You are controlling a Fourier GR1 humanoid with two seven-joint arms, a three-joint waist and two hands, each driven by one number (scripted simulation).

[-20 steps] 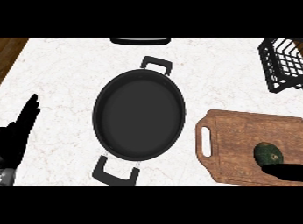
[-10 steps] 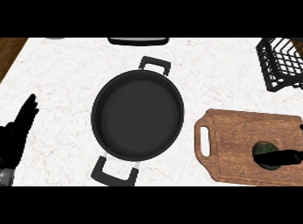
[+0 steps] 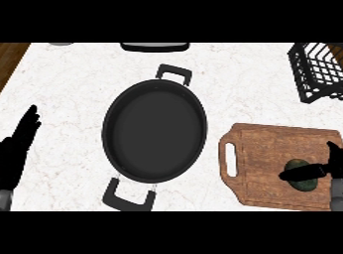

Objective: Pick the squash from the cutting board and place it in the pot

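Right robot hand [image 3: 334,168] moved onto squash [image 3: 303,178], thumb across it (fingers curling), on cutting board [image 3: 277,149]

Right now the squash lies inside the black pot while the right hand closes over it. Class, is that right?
Not quite. The head view shows the squash on the cutting board, not in the pot. The right hand does close over it there.

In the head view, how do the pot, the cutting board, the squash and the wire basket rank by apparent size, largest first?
1. pot
2. cutting board
3. wire basket, unsure because the picture's edge cuts it off
4. squash, partly hidden by the right hand
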